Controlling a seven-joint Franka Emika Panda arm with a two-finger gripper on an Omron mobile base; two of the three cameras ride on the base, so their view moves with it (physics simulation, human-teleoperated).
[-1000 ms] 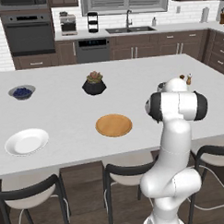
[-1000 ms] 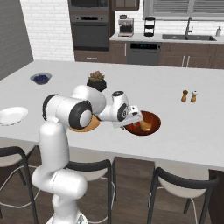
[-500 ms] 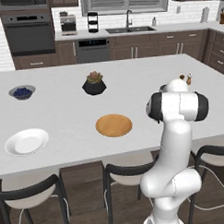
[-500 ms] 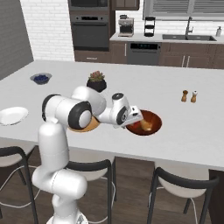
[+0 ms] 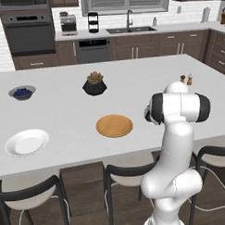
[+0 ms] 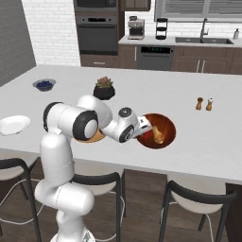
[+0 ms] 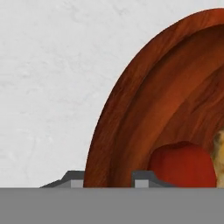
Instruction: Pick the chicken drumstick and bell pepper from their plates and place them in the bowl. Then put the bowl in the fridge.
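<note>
You're looking at a home kitchen: a wall oven (image 5: 27, 32), a coffee maker (image 5: 69, 24) and a sink with a faucet (image 5: 128, 22) line the dark-cabinet back counter, with bar stools (image 5: 32, 199) tucked under the white island surface (image 5: 63, 112).

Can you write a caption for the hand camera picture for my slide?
Jaws straddle the rim of the bowl, with the bell pepper inside.
</note>
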